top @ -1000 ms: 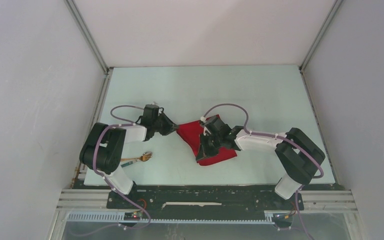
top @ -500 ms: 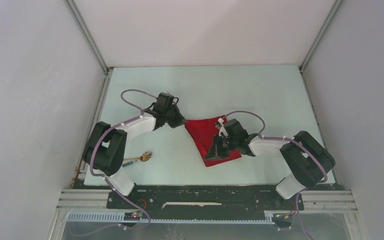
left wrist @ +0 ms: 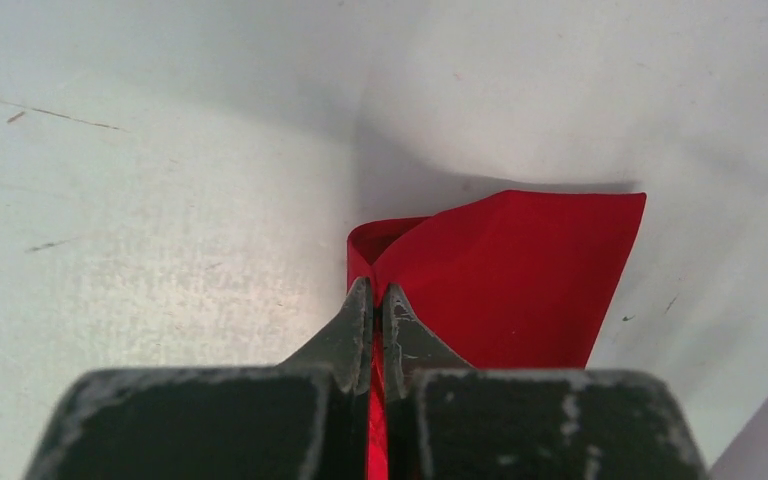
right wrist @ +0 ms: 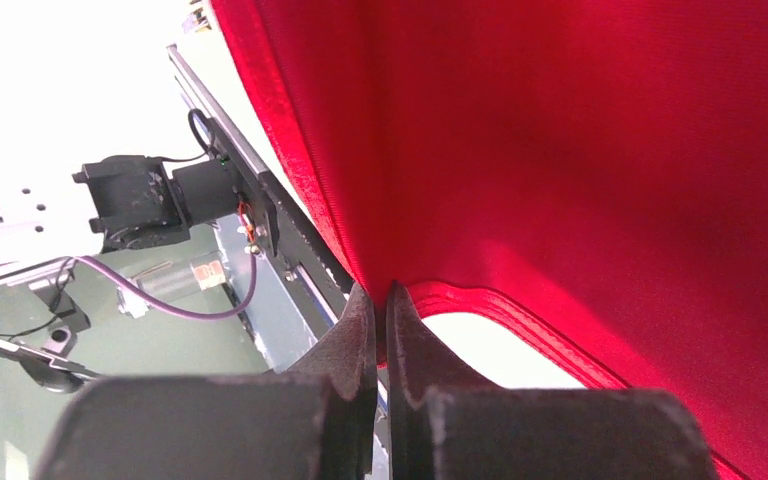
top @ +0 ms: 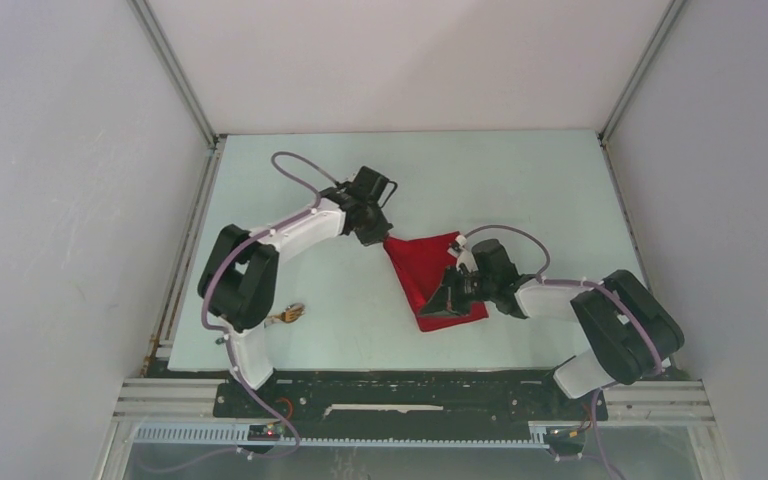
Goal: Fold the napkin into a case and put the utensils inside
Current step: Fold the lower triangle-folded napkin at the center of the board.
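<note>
From above: folding step in hand, no case formed yet. Grips napkin [top: 428,272] at two places, right of centre on the counter [top: 520,180]. Pinches its far-left corner with left end effector [top: 385,238] and its near edge with right end effector [top: 444,306]. Leaves fork [top: 287,315] lying well apart by the left arm's base, outside the cloth. Only a glimpse of the second utensil here.

From the left wrist: shows left end effector [left wrist: 373,300] shut tight on a doubled red edge, with napkin [left wrist: 510,280] spreading ahead over the pale surface.

From the right wrist: shows right end effector [right wrist: 382,300] clamped on a hemmed edge, with napkin [right wrist: 580,150] filling the view, apparently raised.

Next, probably: calls for carrying one held edge across onto the other under even tension, to avoid bunching the thin cloth, and laying it flat. Only then releasing and fetching the fork.
</note>
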You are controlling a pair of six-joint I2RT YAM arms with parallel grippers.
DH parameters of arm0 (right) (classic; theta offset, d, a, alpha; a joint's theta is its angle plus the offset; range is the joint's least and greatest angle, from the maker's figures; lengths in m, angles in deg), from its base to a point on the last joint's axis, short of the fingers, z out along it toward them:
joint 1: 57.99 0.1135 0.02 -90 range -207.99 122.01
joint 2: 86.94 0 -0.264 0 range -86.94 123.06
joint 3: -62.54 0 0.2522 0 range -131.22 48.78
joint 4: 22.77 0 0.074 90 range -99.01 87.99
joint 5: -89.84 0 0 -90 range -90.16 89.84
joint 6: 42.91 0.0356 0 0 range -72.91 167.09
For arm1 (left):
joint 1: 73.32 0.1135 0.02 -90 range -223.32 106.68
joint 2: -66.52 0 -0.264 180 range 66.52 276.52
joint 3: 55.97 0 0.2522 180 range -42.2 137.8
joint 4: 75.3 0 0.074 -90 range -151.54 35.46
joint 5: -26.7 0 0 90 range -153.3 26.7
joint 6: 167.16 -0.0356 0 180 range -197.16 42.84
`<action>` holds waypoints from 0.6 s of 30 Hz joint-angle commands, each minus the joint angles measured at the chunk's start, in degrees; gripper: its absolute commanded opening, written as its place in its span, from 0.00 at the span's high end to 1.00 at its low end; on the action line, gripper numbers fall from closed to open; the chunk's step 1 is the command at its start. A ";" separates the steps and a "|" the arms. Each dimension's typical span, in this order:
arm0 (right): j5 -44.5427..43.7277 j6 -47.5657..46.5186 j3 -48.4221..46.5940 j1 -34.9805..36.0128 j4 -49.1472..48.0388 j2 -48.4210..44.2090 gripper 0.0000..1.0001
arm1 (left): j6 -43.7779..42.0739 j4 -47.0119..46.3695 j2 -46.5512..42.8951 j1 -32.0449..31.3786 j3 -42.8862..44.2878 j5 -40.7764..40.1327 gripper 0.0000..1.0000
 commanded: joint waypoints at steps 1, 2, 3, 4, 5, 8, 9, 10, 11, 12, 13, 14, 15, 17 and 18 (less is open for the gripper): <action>4.60 -0.69 2.51 -2.82 0.79 -2.28 1.00 | 3.61 9.35 3.53 -2.29 10.29 -10.66 1.00; 4.68 -1.33 2.80 -3.41 1.60 -2.57 1.00 | 4.06 10.44 4.65 -3.06 11.80 -11.52 1.00; 4.79 -1.87 2.99 -4.08 2.34 -2.76 1.00 | 4.41 11.22 5.57 -3.49 13.34 -12.13 1.00; 5.00 -2.40 3.34 -4.66 2.72 -2.89 1.00 | 4.89 12.18 6.30 -4.03 14.96 -12.82 1.00; 5.25 -2.78 3.72 -5.40 3.08 -2.91 1.00 | 5.57 13.71 7.14 -4.55 16.48 -13.95 1.00; 6.22 -3.55 5.30 -7.72 3.13 -3.24 1.00 | 7.38 16.61 8.32 -5.60 19.37 -16.55 1.00; 6.49 -3.94 5.56 -8.25 3.30 -3.34 1.00 | 7.77 16.73 8.50 -5.75 19.79 -16.77 1.00; 6.74 -4.31 5.71 -8.69 3.49 -3.35 1.00 | 8.49 16.92 8.60 -5.94 20.03 -17.34 1.00; 7.13 -4.40 5.97 -9.07 3.37 -3.25 1.00 | 9.12 17.18 8.66 -6.17 20.29 -18.17 1.00; 7.44 -4.51 6.09 -9.29 3.33 -3.31 1.00 | 9.87 17.99 8.77 -6.53 20.86 -19.30 1.00; 7.54 -4.57 6.26 -9.46 3.29 -3.46 1.00 | 11.09 19.06 8.95 -7.00 21.63 -20.66 1.00; 7.54 -4.56 6.51 -9.59 3.12 -3.50 1.00 | 12.05 19.53 9.18 -7.42 22.41 -21.42 1.00; 7.65 -4.58 6.57 -9.55 3.14 -3.46 1.00 | 12.67 20.14 9.56 -7.94 23.38 -22.03 1.00; 7.81 -4.81 6.82 -9.70 3.14 -3.40 1.00 | 14.49 21.58 10.40 -9.17 25.67 -23.68 1.00; 7.85 -4.76 7.03 -9.79 3.12 -3.50 1.00 | 14.45 21.57 11.11 -9.72 26.63 -24.02 1.00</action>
